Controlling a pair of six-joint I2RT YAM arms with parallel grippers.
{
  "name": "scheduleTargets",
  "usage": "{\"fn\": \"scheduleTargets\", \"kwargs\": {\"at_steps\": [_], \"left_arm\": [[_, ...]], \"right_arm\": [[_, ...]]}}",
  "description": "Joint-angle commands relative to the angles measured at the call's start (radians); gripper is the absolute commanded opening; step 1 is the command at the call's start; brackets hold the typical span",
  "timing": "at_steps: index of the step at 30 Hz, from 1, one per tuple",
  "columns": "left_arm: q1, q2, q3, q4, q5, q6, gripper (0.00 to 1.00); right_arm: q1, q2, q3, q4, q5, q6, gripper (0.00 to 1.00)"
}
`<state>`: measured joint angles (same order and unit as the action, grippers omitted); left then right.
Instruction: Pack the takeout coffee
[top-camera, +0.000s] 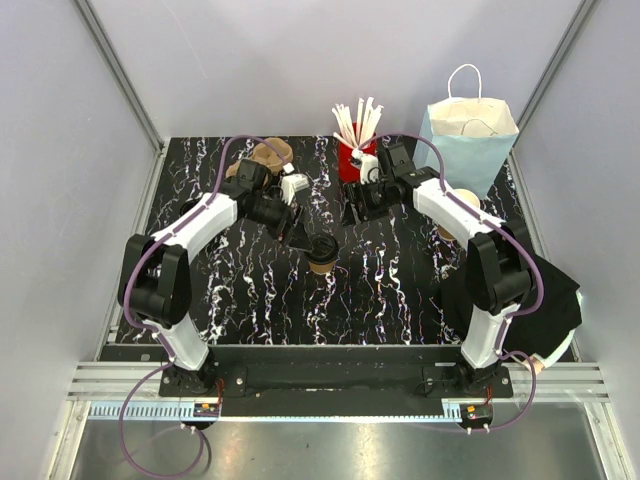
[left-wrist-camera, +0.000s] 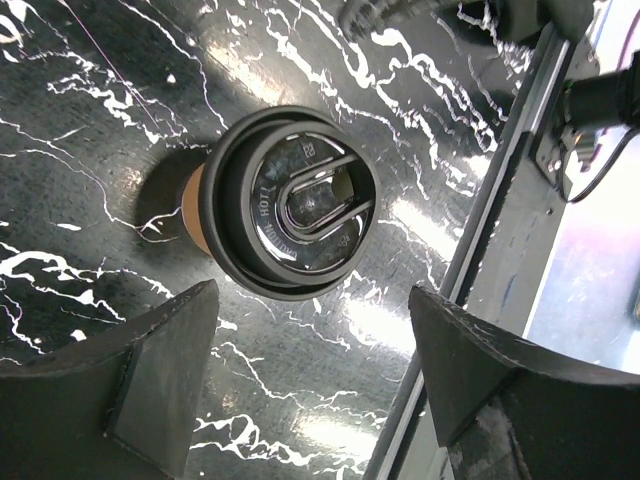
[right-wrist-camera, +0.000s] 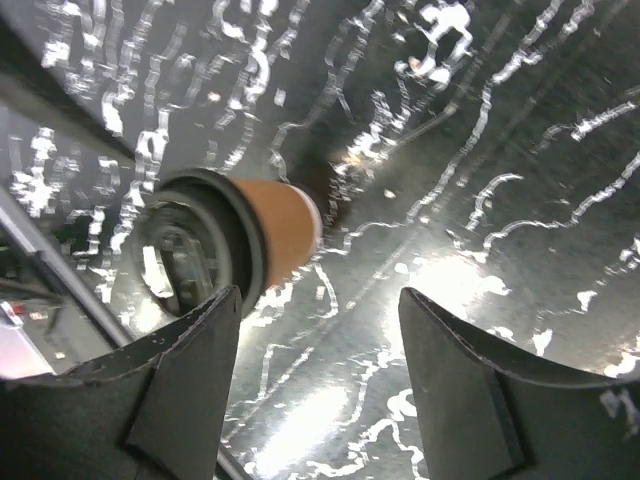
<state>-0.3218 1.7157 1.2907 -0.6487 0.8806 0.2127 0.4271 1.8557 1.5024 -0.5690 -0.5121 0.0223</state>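
Counter (top-camera: 385, 295): black, with white marble veining.

Left gripper (left-wrist-camera: 312, 300): fingers spread wide apart, nothing between them. The small tapered tan-brown paper cup with a black plastic lid (left-wrist-camera: 290, 200) stands upright on the counter just ahead of the fingertips, roughly centred on the gap between them. No contact is visible. The wrist view looks down onto the lid, which shows a raised oval and embossed lettering. A strip of tan wall shows on the side toward this gripper's left finger.

Right gripper (right-wrist-camera: 318, 295): fingers also apart and empty. From here the same cup sits ahead and off toward the left finger. It is seen obliquely and blurred, lid nearest the camera and tan wall behind it. Bare counter lies straight ahead between the fingers.

Top view: the cup stands between the two grippers, close beside the left one and farther from the right one, which is set back from it.

Other items:
- A red cup holding white sticks (top-camera: 357, 150) stands just behind the right gripper.
- A pale blue paper bag with white handles (top-camera: 470, 135) stands upright beyond the right arm, well apart from the cup.
- A brown moulded-pulp cup carrier lies behind the left gripper.
- A black cloth (top-camera: 550, 300) lies outboard of the right arm's base.
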Motion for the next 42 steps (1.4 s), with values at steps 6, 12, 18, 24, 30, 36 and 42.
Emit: {"fn": "scheduleTargets", "kwargs": {"at_steps": [6, 12, 18, 24, 30, 36, 42], "left_arm": [[-0.075, -0.064, -0.047, -0.008, -0.144, 0.115, 0.78], [-0.111, -0.082, -0.071, 0.020, -0.248, 0.125, 0.77], [-0.131, -0.074, -0.082, 0.057, -0.345, 0.114, 0.77], [-0.132, -0.068, -0.074, 0.096, -0.420, 0.082, 0.77], [-0.131, -0.054, -0.056, 0.116, -0.471, 0.065, 0.77], [-0.132, -0.053, -0.044, 0.139, -0.500, 0.051, 0.77], [-0.132, -0.045, -0.028, 0.162, -0.565, 0.047, 0.77]], "right_arm": [[0.007, 0.057, -0.025, 0.064, 0.044, -0.035, 0.66], [0.010, 0.099, -0.010, 0.069, 0.030, -0.028, 0.64], [0.039, 0.097, -0.039, 0.086, 0.032, -0.032, 0.64], [0.056, 0.080, -0.056, 0.084, 0.030, -0.032, 0.64], [0.065, 0.051, -0.083, 0.081, 0.037, -0.041, 0.64], [0.071, 0.034, -0.108, 0.078, 0.046, -0.056, 0.64], [0.090, 0.033, -0.113, 0.081, 0.046, -0.067, 0.64]]}}
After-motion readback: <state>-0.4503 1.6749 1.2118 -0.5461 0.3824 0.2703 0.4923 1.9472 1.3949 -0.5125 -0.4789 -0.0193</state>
